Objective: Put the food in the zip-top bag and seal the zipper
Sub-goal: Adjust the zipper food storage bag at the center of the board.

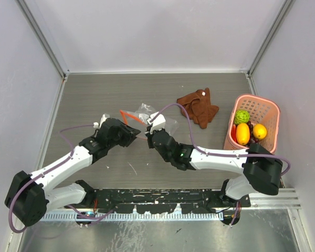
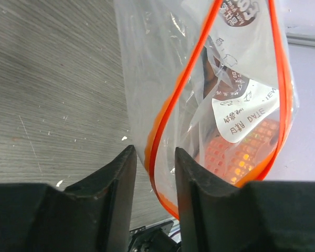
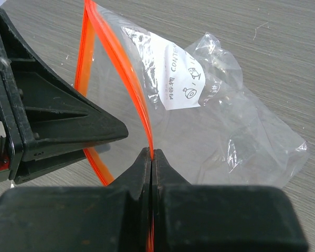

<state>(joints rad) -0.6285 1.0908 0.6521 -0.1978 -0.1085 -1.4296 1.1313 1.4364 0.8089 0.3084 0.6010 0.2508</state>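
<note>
Right gripper (image 3: 151,157) is clamped tight on the zipper (image 3: 127,84), and the zip-top bag (image 3: 226,126) gapes open just left of the brown cloth (image 1: 199,107). Left gripper (image 2: 155,152) stands slightly parted around the other rim. The food (image 1: 243,132) sits right of the cloth, in the pink basket (image 1: 268,113).

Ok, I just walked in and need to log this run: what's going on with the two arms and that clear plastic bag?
Both arms meet at the clear, crinkly zip-top bag mid-table. The right gripper is shut on its orange-red zipper strip. The left gripper is open, with another stretch of that strip between its fingers. The toy fruits, including the bumpy lime-green ball, sit in the pink lattice basket on the right, so nothing is bagged yet.
</note>
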